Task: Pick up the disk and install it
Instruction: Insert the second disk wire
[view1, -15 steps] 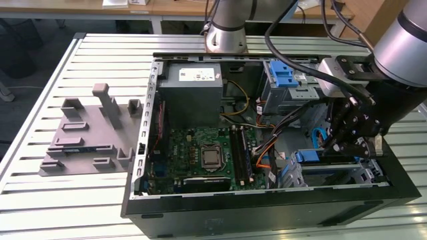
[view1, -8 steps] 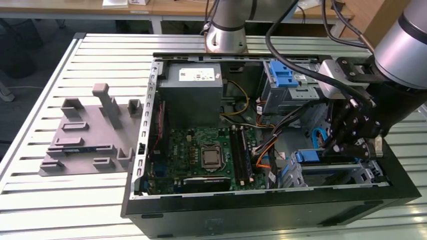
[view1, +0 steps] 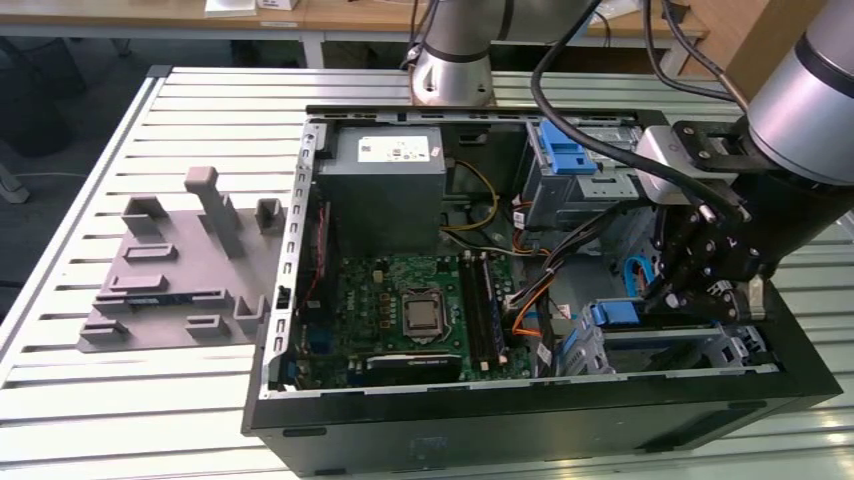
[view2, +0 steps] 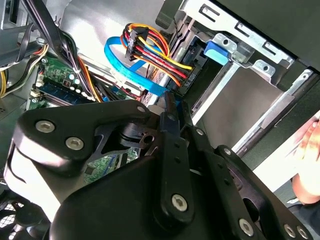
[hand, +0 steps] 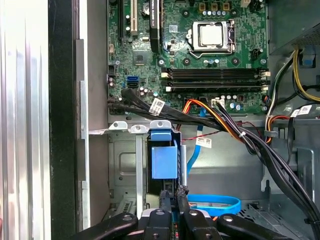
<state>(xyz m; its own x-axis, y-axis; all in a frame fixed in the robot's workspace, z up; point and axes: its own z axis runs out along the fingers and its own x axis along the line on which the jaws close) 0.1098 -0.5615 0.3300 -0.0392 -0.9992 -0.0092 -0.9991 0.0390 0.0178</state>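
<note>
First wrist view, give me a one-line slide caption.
Gripper reaches into the open computer case beside the blue latch of the drive cage, below the motherboard.

Disk (hand: 174, 210): mostly hidden between the gripper (hand: 173, 199) fingers in the first wrist view; label unseen.
Arm (view1: 814, 90): cut off by the exterior view's right edge.
Hand (view2: 309, 145): blurred, cut by the frame edge in the second wrist view.
</note>
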